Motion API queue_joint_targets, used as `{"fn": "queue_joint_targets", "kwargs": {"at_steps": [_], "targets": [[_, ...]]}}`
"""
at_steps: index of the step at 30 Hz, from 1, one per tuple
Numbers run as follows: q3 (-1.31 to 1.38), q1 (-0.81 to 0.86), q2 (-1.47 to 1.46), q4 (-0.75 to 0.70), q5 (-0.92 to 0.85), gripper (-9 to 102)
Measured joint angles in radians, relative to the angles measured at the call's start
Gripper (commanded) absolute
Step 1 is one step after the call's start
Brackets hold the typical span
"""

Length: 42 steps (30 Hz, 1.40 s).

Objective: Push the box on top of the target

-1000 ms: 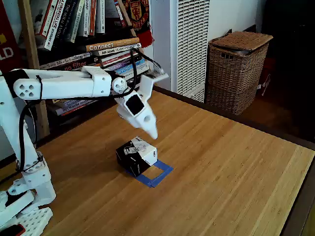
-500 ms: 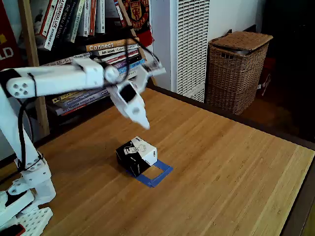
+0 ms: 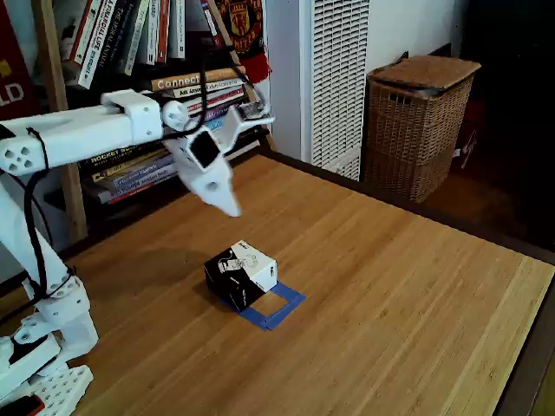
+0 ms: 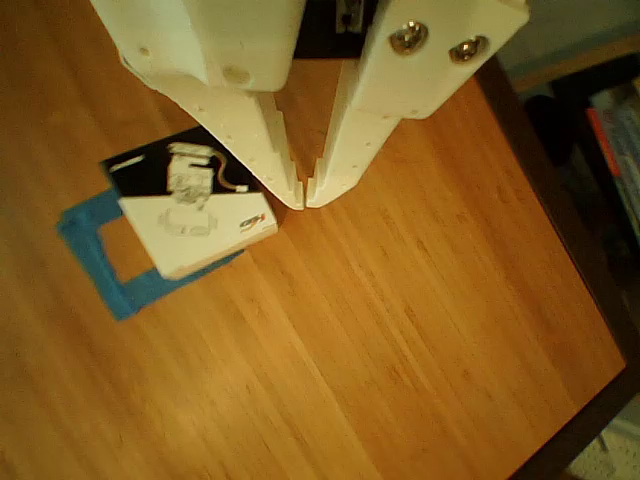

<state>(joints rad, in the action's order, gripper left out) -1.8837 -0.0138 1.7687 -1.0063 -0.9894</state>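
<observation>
The box [image 3: 241, 273] hides part of the target [image 3: 279, 305] outline.

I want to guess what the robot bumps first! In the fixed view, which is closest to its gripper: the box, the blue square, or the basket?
From the gripper, jaws shut:
1. The box, just below it on the table.
2. The blue target, at the box's lower right, partly under it.
3. The wicker basket, far right, beyond the table.
</observation>
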Motion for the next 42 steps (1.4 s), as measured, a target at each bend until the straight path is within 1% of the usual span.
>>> {"fn": "queue_joint_targets", "kwargs": {"at_steps": [7, 13, 21, 42], "targets": [[-0.071, -0.031, 0.000, 0.012, 0.207, 0], [-0.153, -0.017, 0.000, 0.046, 0.299, 0], [-0.212, -0.025, 0.000, 0.052, 0.327, 0], [-0.222, -0.015, -0.061, 0.127, 0.373, 0]]}}
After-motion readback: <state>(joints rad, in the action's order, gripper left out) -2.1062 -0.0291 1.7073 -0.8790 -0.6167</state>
